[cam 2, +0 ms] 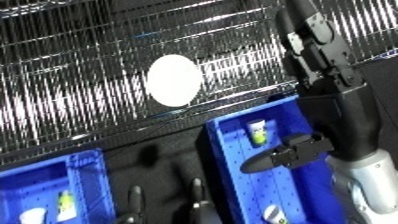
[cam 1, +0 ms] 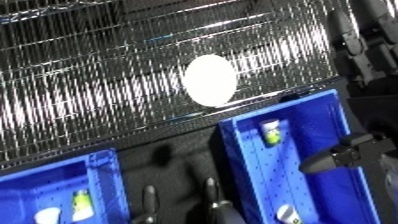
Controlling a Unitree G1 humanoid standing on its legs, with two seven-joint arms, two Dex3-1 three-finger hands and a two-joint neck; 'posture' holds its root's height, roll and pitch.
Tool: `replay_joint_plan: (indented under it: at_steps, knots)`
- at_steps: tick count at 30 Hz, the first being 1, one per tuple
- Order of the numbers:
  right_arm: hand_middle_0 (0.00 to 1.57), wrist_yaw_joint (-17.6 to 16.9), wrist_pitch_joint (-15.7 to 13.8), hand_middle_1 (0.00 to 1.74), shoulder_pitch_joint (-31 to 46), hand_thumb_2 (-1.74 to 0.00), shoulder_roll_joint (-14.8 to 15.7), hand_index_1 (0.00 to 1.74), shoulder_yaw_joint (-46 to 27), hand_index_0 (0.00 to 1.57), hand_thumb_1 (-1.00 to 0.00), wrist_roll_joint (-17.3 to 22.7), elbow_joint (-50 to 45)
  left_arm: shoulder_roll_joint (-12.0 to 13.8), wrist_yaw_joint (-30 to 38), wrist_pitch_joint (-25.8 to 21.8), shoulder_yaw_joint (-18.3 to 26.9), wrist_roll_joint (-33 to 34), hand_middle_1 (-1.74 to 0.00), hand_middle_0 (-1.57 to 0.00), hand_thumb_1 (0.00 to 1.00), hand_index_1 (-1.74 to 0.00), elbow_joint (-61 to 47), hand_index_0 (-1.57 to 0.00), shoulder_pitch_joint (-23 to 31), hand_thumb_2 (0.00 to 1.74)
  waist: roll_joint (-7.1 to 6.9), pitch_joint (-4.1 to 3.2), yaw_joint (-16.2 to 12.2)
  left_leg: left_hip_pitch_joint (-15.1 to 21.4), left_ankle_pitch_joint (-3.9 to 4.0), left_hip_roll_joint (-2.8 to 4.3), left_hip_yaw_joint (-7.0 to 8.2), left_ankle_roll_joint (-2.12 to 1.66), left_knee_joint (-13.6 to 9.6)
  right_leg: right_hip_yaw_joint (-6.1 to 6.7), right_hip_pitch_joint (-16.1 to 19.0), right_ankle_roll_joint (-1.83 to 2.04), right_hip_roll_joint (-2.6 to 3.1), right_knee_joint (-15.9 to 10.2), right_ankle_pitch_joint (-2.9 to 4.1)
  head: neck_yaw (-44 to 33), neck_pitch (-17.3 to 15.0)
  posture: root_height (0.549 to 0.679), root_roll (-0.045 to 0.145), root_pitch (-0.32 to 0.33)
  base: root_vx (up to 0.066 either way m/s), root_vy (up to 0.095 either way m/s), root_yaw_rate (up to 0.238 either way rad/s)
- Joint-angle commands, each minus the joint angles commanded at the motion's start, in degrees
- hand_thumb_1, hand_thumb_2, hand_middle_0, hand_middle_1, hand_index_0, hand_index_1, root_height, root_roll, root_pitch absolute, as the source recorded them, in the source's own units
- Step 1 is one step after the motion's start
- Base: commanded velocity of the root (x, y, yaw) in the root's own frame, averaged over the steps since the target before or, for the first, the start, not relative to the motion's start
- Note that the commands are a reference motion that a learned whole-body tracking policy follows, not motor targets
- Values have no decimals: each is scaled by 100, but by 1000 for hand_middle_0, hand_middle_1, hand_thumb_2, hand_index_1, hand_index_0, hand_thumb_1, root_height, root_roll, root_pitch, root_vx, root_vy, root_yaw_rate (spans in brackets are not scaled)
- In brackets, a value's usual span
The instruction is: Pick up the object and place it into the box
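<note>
Right eye view, right hand (cam 2: 289, 155) fingers straight over blue bin (cam 2: 233, 150), wire rack (cam 2: 80, 85) behind, left hand fingertips between the bins.

Two bins side by side: left bin (cam 1: 102, 172), right bin (cam 1: 324, 107).

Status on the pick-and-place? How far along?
Done: small items already lie in the right blue bin and the left blue bin. In hand: nothing visible; the right robot hand hovers over the right bin. Left: unclear, since no loose object shows outside the bins.
</note>
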Motion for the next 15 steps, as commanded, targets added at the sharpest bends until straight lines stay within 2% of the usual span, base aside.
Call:
replay_joint_plan:
  at_steps: [7,15]
  knots:
    - [0,-391,110,0,-708,0,-227,0,400,0,0,21,950,-10,-5,49,-199,36,0,0,0,0,-18,0,-101,0,125,70,164,-116,0,-118,-47,14,150,-40,-84,-52,-51,113,-22,354,40,648,74,3,-3,11,72]
    - [0,-485,228,0,-1491,0,-331,0,881,0,0,-45,2009,-38,-15,173,-415,9,0,0,0,0,-99,0,-131,0,343,84,289,-406,-62,-262,-36,38,464,-20,-379,-119,-99,405,-105,794,-19,642,83,15,-11,41,56]
